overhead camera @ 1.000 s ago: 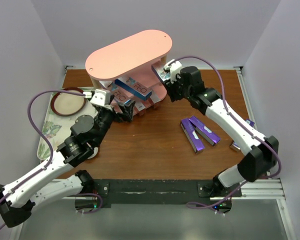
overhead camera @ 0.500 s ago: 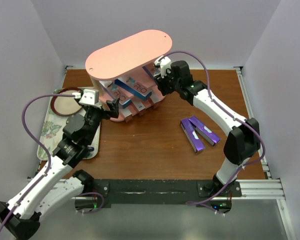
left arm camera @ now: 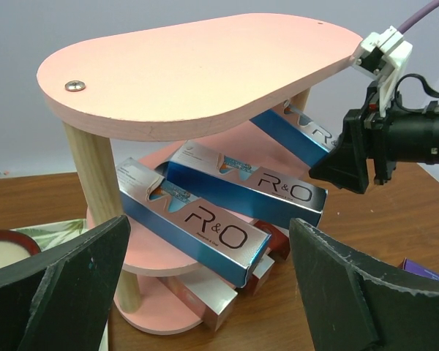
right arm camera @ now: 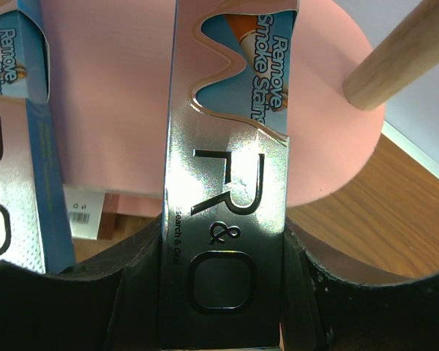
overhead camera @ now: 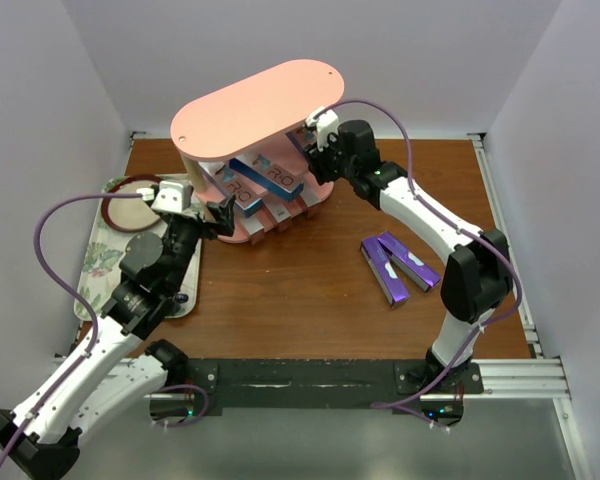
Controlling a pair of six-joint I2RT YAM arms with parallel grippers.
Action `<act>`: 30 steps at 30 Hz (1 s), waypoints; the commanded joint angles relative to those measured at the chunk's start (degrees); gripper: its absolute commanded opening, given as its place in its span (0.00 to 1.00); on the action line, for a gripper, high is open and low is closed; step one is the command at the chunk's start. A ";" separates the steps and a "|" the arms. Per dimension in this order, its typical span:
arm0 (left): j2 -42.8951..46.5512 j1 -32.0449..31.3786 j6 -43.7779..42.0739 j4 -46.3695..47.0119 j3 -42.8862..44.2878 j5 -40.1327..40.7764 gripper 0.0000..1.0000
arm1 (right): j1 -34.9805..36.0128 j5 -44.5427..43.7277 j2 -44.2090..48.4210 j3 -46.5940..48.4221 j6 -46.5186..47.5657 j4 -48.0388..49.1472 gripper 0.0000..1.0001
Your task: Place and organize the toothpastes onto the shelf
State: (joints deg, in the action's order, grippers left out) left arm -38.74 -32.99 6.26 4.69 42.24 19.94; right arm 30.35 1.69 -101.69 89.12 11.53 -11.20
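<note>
The pink three-tier shelf [overhead camera: 255,105] stands at the back of the table. Two blue toothpastes [overhead camera: 270,178] lie slanted on its middle tier, and red and white ones [overhead camera: 280,212] lie on the bottom tier. My right gripper [overhead camera: 315,150] is shut on a third blue toothpaste [right arm camera: 230,183], which lies over the middle tier's right end [right arm camera: 117,110]. My left gripper [left arm camera: 205,292] is open and empty, just in front of the shelf's left side. Two purple toothpastes [overhead camera: 398,265] lie on the table at the right.
A floral tray [overhead camera: 95,265] with a red-rimmed dish [overhead camera: 135,205] sits at the left edge, beside my left arm. Pale wooden posts [left arm camera: 95,175] hold up the boards. The right arm [left arm camera: 395,139] reaches under the top board from the right.
My right gripper has pushed the blue toothpaste left, further under the top board. My left gripper has drawn back left from the shelf's front and stands open.
</note>
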 commanded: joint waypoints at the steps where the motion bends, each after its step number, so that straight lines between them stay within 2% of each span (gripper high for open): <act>1: 1.03 0.65 -0.20 2.61 -0.75 0.53 0.95 | -0.20 1.38 -0.70 0.62 -1.33 7.24 0.33; 11: 0.77 0.91 -0.11 2.78 -0.93 -0.17 0.94 | -0.20 0.50 -1.49 -0.53 -2.04 9.44 0.46; 21: 0.77 1.44 0.24 2.96 -1.11 -0.78 0.94 | -0.20 0.42 -0.97 -2.37 -2.74 10.41 0.68; 26: 0.77 1.62 0.33 2.96 -1.19 -0.96 0.93 | -0.20 0.33 0.09 -3.08 -2.92 10.59 0.69; 30: 0.86 1.70 0.50 3.05 -1.28 -1.22 0.93 | -0.29 0.07 1.75 -4.04 -2.57 9.89 0.75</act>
State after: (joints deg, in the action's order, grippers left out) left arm -38.17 -31.88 6.39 5.06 41.34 19.53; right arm 30.35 2.50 -103.11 86.11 9.15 -2.92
